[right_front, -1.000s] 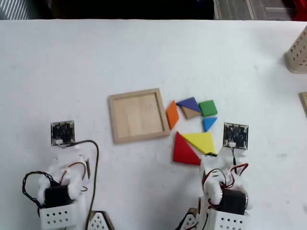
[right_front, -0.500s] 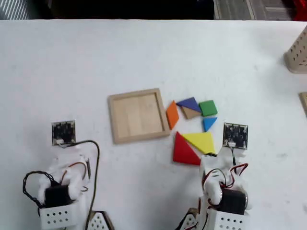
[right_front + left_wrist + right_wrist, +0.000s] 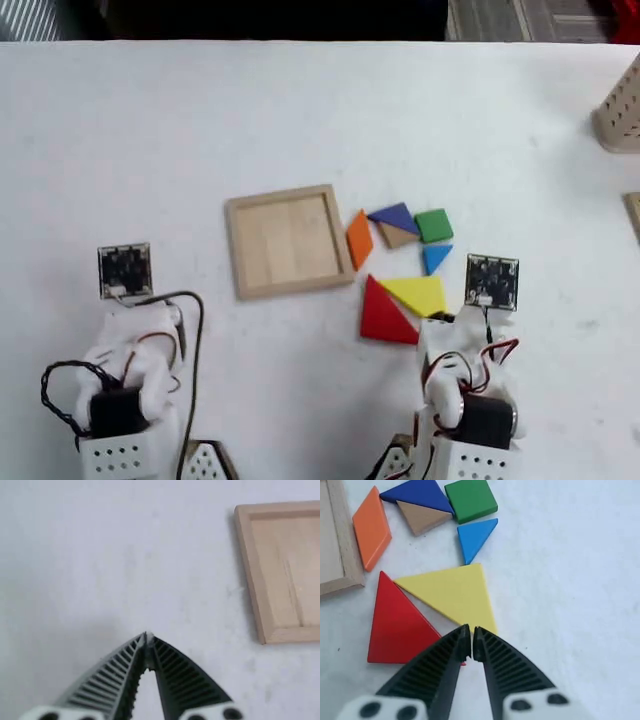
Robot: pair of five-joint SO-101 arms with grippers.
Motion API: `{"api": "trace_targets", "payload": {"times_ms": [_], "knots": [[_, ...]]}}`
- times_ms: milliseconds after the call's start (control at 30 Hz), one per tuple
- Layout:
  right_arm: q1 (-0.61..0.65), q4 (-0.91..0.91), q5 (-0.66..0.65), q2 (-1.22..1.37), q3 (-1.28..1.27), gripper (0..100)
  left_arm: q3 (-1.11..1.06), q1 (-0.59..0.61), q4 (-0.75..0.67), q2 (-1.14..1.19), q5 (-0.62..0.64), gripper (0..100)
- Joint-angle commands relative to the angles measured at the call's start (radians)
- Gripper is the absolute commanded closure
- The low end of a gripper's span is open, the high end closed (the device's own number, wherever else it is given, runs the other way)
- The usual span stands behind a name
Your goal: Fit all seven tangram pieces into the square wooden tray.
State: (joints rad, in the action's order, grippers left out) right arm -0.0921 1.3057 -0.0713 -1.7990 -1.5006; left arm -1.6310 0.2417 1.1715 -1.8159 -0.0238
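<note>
The square wooden tray (image 3: 240,285) lies bare inside near the table's middle; its corner (image 3: 250,570) shows in the left wrist view. To its right lie the orange parallelogram (image 3: 359,238), dark blue triangle (image 3: 395,215), tan triangle (image 3: 398,236), green square (image 3: 434,225), small blue triangle (image 3: 435,257), yellow triangle (image 3: 418,295) and red triangle (image 3: 384,314). My right gripper (image 3: 471,630) is shut just at the near edge of the yellow triangle (image 3: 452,595) and red triangle (image 3: 395,627). My left gripper (image 3: 148,639) is shut over bare table, near and left of the tray.
Both arm bases (image 3: 118,440) (image 3: 468,430) sit at the table's near edge. A perforated wooden block (image 3: 622,108) stands at the far right edge. White table (image 3: 300,110) stretches open behind the tray and pieces.
The left arm has shifted slightly away from the near edge and to the left. The right arm and all pieces stay where they were.
</note>
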Motion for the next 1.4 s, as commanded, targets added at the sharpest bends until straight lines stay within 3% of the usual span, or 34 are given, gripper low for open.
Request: {"api": "trace_targets", "payload": {"times_ms": [0, 133, 267, 367, 600, 800, 933, 1100, 1200, 1367], "knots": [[0.001, -0.018, 0.000, -0.001, 0.002, 97.8, 0.060, -0.016, -0.086, -0.012, -0.006, 98], [0.001, -0.128, -0.075, -0.001, -0.003, 97.8, 0.043, -0.051, -0.158, -0.012, -0.008, 97], [0.002, -0.200, -0.278, -0.001, -0.049, 98.0, 0.044, -0.110, -0.124, -0.008, 0.003, 82], [0.005, -0.285, -0.302, -0.001, -0.106, 98.0, 0.048, -0.119, -0.072, -0.008, 0.083, 73], [0.039, -0.332, -0.315, 0.005, -0.104, 97.7, 0.048, -0.119, -0.046, -0.005, 0.052, 76], [0.116, -0.265, -0.324, 0.004, -0.104, 97.7, 0.140, -0.131, -0.041, 0.019, 0.052, 76], [0.012, -0.265, -0.325, 0.005, -0.101, 97.7, 0.345, -0.194, 0.008, 0.248, 0.054, 76], [-0.005, -0.248, -0.328, 0.007, -0.098, 97.7, 0.552, -0.303, 0.014, 0.648, 0.060, 76], [-0.012, -0.240, -0.331, 0.008, -0.089, 97.7, 0.586, -0.348, -0.014, 0.820, 0.140, 76], [0.025, -0.236, -0.333, 0.008, -0.086, 96.3, 0.534, -0.400, -0.173, 1.015, 0.244, 76]]}}
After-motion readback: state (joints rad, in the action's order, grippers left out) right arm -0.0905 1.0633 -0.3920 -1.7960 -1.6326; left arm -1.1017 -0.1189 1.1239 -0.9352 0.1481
